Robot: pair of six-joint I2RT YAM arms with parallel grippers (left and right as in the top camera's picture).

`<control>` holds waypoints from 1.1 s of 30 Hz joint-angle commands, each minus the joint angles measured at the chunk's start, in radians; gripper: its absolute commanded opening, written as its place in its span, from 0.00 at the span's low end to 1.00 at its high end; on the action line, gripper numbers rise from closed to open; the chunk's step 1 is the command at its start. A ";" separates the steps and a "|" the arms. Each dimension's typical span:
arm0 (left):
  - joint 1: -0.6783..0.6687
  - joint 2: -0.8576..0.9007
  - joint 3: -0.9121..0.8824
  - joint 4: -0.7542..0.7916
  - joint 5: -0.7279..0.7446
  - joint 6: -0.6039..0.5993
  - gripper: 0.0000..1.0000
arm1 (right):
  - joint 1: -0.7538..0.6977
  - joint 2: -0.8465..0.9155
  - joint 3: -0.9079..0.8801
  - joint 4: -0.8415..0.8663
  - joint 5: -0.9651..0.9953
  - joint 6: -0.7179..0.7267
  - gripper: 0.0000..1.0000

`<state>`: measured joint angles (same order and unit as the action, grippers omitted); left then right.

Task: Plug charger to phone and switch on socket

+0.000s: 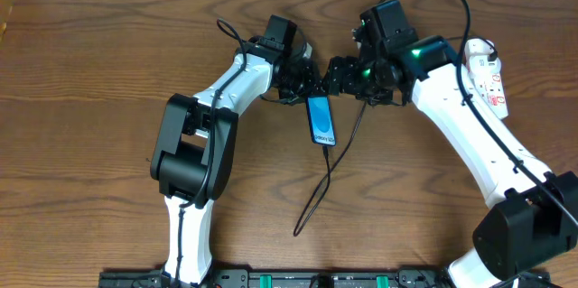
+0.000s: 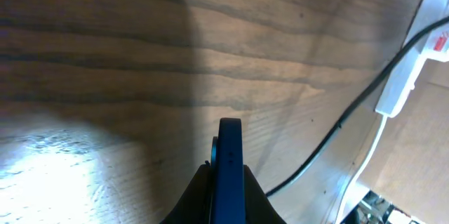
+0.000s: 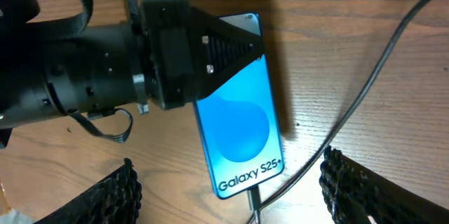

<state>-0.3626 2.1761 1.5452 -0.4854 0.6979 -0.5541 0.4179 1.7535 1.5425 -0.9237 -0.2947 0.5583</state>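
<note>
The left gripper is clamped on the top end of the phone, which sits mid-table with its blue screen up. The right gripper hangs just beside it, fingers spread wide and holding nothing.

The charger runs from the phone's bottom edge down toward the near side of the table. Another stretch of it slants up under the right gripper. The socket lies well apart at the far right. The right arm's white link crosses over its inner side, so only part of the strip and its red marks show from overhead.

The right wrist view shows what the overhead cannot. The phone reads "Galaxy S25+" at its lower end, and the left gripper covers its upper end. The right gripper has its 2 ribbed fingers set far to either side. The charger comes in from the upper right and its tip meets the phone's bottom edge. I cannot tell if it is fully seated.

The left wrist view shows the phone edge-on between the left gripper's 2 fingers. Beyond it are the charger, the end of the socket and its white cord.
</note>
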 commanded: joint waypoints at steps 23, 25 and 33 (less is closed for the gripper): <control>0.004 0.062 0.001 0.001 -0.102 -0.001 0.07 | 0.029 -0.016 0.006 -0.001 0.008 -0.014 0.82; 0.004 0.072 0.001 -0.003 -0.100 -0.001 0.07 | 0.029 -0.016 0.006 -0.002 0.008 -0.014 0.82; 0.004 0.072 0.001 -0.006 -0.097 -0.001 0.07 | 0.029 -0.016 0.006 -0.002 0.008 -0.014 0.82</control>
<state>-0.3614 2.2257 1.5452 -0.4816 0.6067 -0.5709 0.4427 1.7535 1.5425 -0.9234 -0.2943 0.5579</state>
